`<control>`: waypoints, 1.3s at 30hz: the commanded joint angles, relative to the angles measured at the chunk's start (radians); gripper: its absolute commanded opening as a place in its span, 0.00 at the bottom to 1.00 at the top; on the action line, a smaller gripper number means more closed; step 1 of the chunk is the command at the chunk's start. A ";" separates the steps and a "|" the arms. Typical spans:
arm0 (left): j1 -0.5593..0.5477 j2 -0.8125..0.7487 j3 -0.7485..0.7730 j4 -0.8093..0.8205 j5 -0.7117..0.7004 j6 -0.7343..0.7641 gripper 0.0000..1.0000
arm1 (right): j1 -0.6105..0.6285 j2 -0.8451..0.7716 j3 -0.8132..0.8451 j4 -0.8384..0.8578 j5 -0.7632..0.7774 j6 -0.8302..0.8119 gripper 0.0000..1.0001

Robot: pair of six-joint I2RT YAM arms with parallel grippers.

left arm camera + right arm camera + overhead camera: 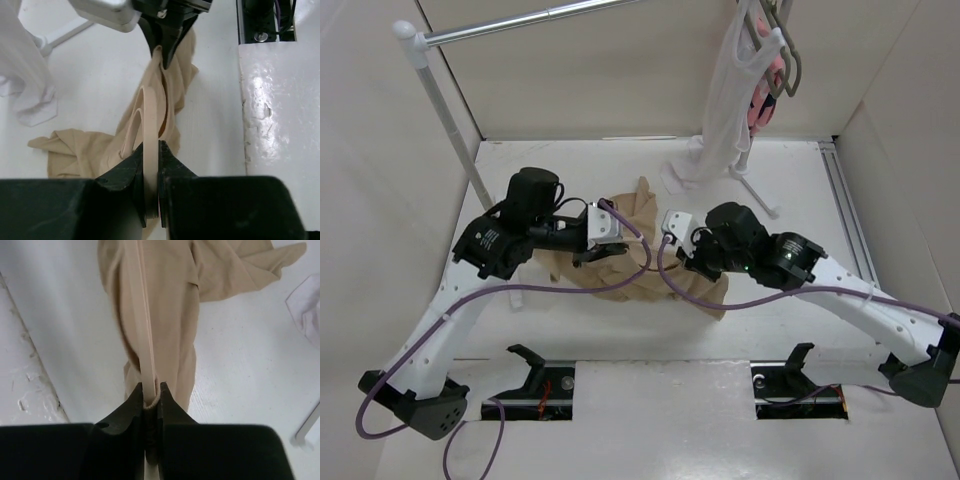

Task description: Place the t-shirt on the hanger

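The tan t-shirt (630, 278) lies bunched on the table between my two grippers. The slim pale hanger (149, 120) runs inside it, mostly covered by cloth in the top view. My left gripper (600, 248) is shut on one end of the hanger, as the left wrist view (151, 150) shows, with the shirt (75, 150) draped beyond it. My right gripper (680, 262) is shut on a ribbed edge of the shirt (170, 300). It also shows in the left wrist view (164, 50), fingers pinched on cloth.
A clothes rack rail (520, 25) on a white pole (450, 120) spans the back. A white sleeveless top (725, 110), a pink garment (760, 100) and grey hangers (785, 60) hang at the back right above the rack's foot (755, 190). Side walls enclose the table.
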 commanded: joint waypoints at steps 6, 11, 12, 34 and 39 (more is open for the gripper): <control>0.000 -0.076 0.003 0.204 0.116 -0.114 0.35 | -0.014 -0.135 0.032 0.067 -0.067 0.076 0.00; 0.009 -0.137 -0.031 0.285 0.018 -0.151 0.61 | -0.063 -0.206 0.091 0.015 -0.148 0.118 0.00; 0.009 -0.148 -0.031 0.313 -0.008 -0.177 0.65 | -0.075 -0.220 0.091 0.015 -0.148 0.118 0.00; 0.009 -0.378 -0.200 0.680 -0.609 -0.437 1.00 | -0.336 0.177 0.829 -0.064 0.140 0.334 0.00; 0.009 -0.430 -0.254 0.622 -0.608 -0.423 1.00 | -0.384 0.325 1.027 -0.042 0.108 0.311 0.00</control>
